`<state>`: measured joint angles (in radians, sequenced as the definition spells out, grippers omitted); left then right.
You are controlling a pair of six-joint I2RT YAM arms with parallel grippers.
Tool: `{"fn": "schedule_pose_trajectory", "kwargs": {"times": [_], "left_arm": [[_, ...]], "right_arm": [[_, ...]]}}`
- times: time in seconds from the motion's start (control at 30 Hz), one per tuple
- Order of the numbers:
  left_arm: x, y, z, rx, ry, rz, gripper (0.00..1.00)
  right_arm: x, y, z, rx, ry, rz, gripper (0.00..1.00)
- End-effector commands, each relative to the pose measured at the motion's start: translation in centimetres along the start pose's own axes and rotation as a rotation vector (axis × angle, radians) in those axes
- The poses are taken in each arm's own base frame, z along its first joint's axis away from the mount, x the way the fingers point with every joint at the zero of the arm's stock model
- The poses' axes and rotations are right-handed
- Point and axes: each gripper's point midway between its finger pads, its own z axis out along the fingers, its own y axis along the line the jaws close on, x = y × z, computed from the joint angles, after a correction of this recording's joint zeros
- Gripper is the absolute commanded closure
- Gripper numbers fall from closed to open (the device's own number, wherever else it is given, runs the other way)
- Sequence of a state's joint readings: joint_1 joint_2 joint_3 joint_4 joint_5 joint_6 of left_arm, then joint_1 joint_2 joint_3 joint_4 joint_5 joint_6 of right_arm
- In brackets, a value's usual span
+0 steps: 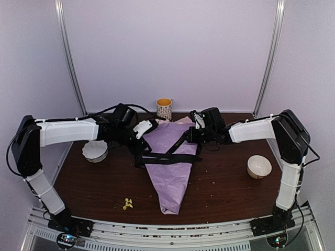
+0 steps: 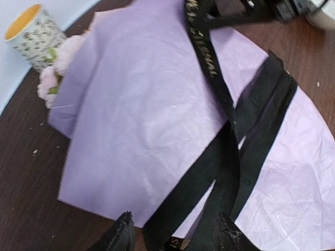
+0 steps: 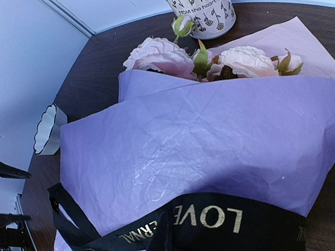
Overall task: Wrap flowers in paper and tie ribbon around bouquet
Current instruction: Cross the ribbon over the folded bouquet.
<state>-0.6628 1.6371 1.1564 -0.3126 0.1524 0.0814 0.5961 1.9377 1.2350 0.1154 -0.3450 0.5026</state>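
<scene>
The bouquet (image 1: 170,167) lies in the middle of the table as a lilac paper (image 2: 136,120) cone, its tip toward the arms. Pale pink flowers (image 3: 157,55) show at its wide far end. A black ribbon (image 1: 167,158) with gold lettering crosses the cone in several strands. My left gripper (image 2: 175,235) is open at the cone's left edge, with ribbon strands (image 2: 209,172) running loose between its fingers. My right gripper (image 3: 167,232) is shut on the ribbon (image 3: 235,219) over the cone's right side; in the top view a taut strand runs down from the right gripper (image 1: 187,137) to the crossing.
A patterned mug (image 1: 164,109) with a yellow inside stands just behind the flowers. A scalloped white bowl (image 1: 95,150) sits under the left arm and a round white bowl (image 1: 259,166) at the right. Small yellow blossoms (image 1: 127,204) lie near the front edge.
</scene>
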Motion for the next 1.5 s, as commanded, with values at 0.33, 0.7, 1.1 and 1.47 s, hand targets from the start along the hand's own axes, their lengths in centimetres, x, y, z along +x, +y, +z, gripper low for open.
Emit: {"fn": "schedule_pose_trajectory", "kwargs": {"times": [0.33, 0.7, 1.1, 1.47], "left_arm": [[3.7, -0.8, 6.5, -0.007, 0.309, 0.406, 0.45], [2.4, -1.8, 6.8, 0.054, 0.234, 0.4, 0.48], [-0.4, -7.2, 2.1, 0.221, 0.005, 0.541, 0.4], [3.3, -7.2, 6.1, 0.206, 0.148, 0.667, 0.4]], "right_arm": [[0.4, 1.4, -1.4, -0.038, 0.003, -0.013, 1.0], [0.5, 1.3, -1.6, -0.034, 0.01, -0.014, 1.0], [0.2, 1.0, -3.0, 0.026, 0.014, -0.035, 1.0], [0.1, 1.3, -4.3, 0.03, 0.006, -0.041, 1.0]]}}
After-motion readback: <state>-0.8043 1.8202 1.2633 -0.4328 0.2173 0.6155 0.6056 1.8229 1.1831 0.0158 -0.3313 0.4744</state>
